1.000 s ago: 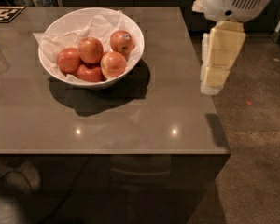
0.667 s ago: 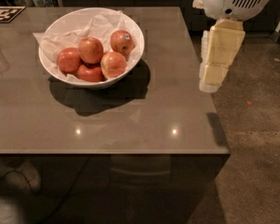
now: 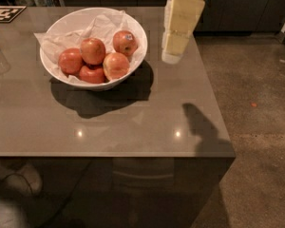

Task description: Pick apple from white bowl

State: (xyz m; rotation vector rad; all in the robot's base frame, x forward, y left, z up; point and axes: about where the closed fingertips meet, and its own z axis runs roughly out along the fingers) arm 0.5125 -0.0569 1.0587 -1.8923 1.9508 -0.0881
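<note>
The gripper, a pale yellow blocky end piece on the robot's arm, hangs over the table at 3 o'clock from the bowl, just beside its rim and apart from it. Whether it is open or closed cannot be told; it touches none of the fruit. Its upper part runs out of view at 12 o'clock.

The wide, round, glossy white bowl stands on the smooth grey-brown tabletop, toward the far left part of it. Crumpled white paper lines it and spills over the rim at 9 o'clock. Five apples lie inside. The round, evenly red-orange apple sits in the middle of the pile, resting on its neighbours. At 9 o'clock from it, touching, lies a similar red apple. At 6 o'clock a darker red apple is half hidden beneath the others. At 4 o'clock sits an apple with a pale yellow-orange side. At 2 o'clock rests an apple with a small sticker.

The bowl throws a dark shadow toward 5 o'clock. A black-and-white patterned marker lies flat at the table's far left corner. At 3 o'clock from the table spreads a speckled brown concrete floor
</note>
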